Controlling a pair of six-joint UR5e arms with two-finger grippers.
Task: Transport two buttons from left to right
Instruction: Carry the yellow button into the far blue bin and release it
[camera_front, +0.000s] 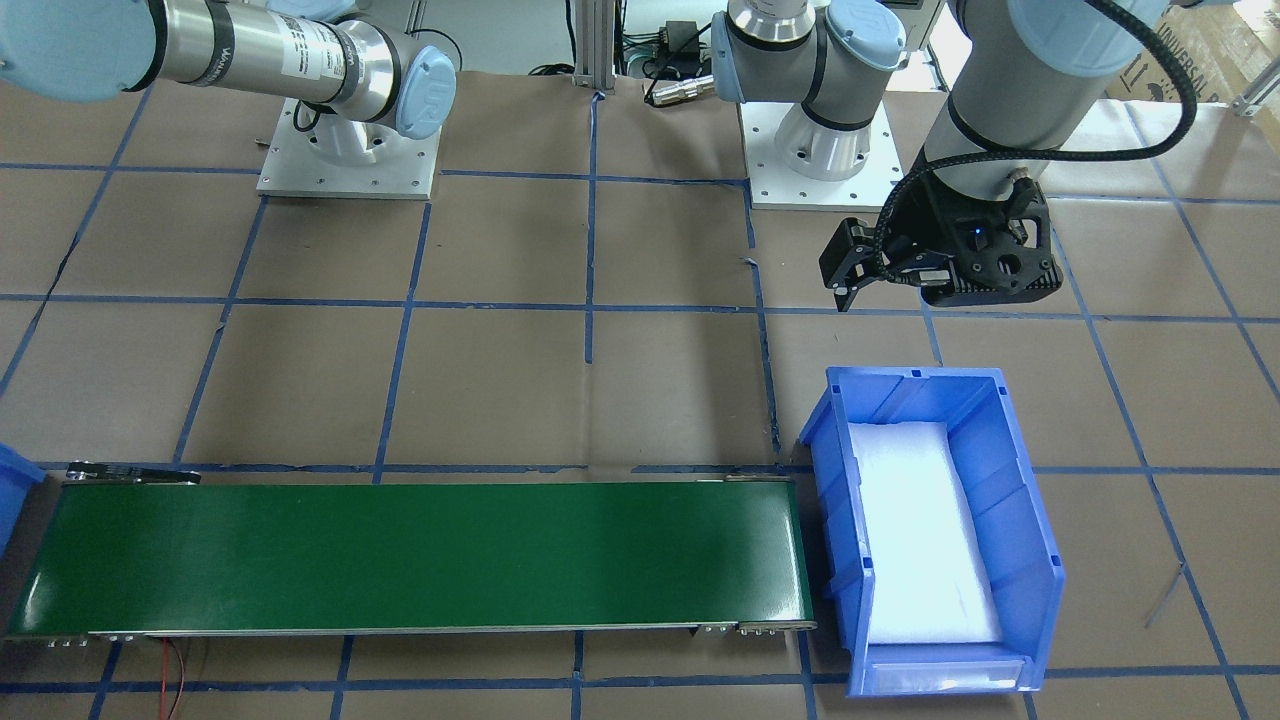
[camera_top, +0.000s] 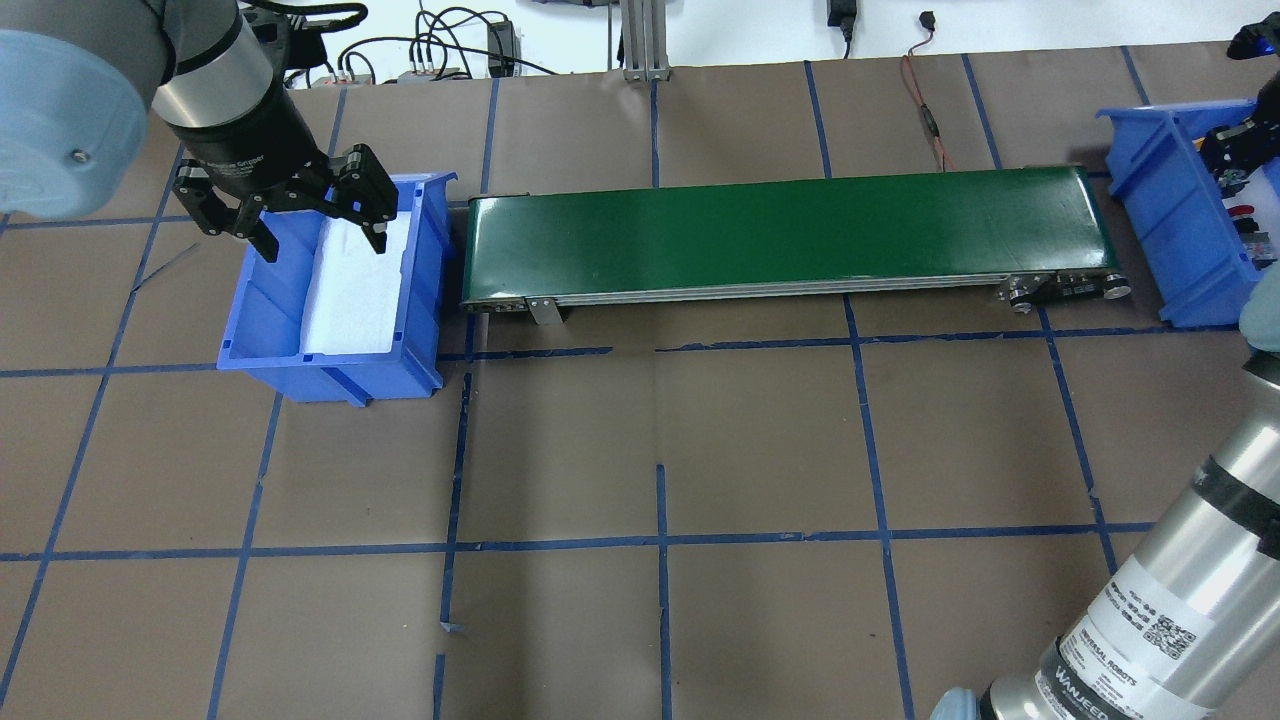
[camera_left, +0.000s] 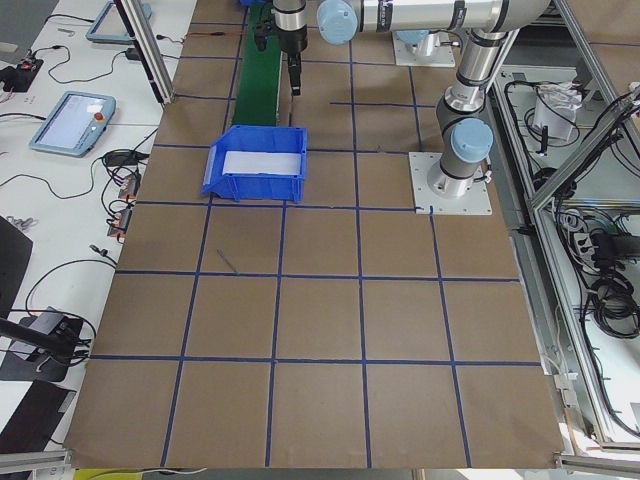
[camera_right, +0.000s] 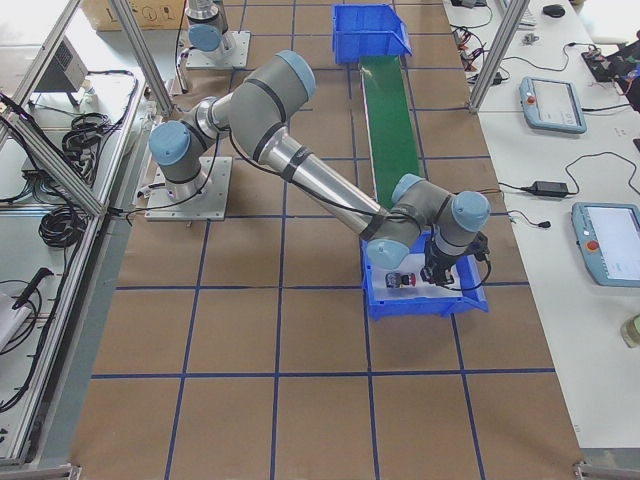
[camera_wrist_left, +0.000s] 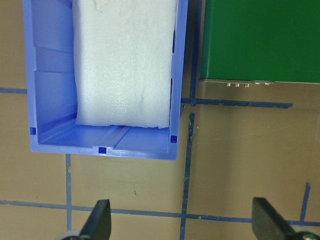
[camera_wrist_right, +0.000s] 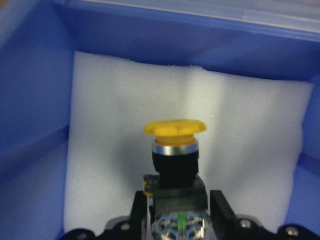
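Note:
The yellow button (camera_wrist_right: 175, 150) stands upright between the fingers of my right gripper (camera_wrist_right: 180, 212), which is opening around its black body. It is low inside the right blue bin (camera_wrist_right: 30, 100), over the bin's white foam. In the exterior right view the gripper (camera_right: 440, 268) is in that bin (camera_right: 420, 305), and the red button (camera_right: 402, 280) lies on the foam beside it. My left gripper (camera_top: 290, 215) is open and empty. It hovers over the near end of the left blue bin (camera_top: 270, 300), which holds only white foam (camera_wrist_left: 125, 60).
A green conveyor belt (camera_top: 790, 230) runs between the two bins, with nothing on it. The table is brown paper with a blue tape grid. The arm bases (camera_front: 820, 150) stand on the robot's side. A red wire (camera_top: 925, 110) lies behind the belt.

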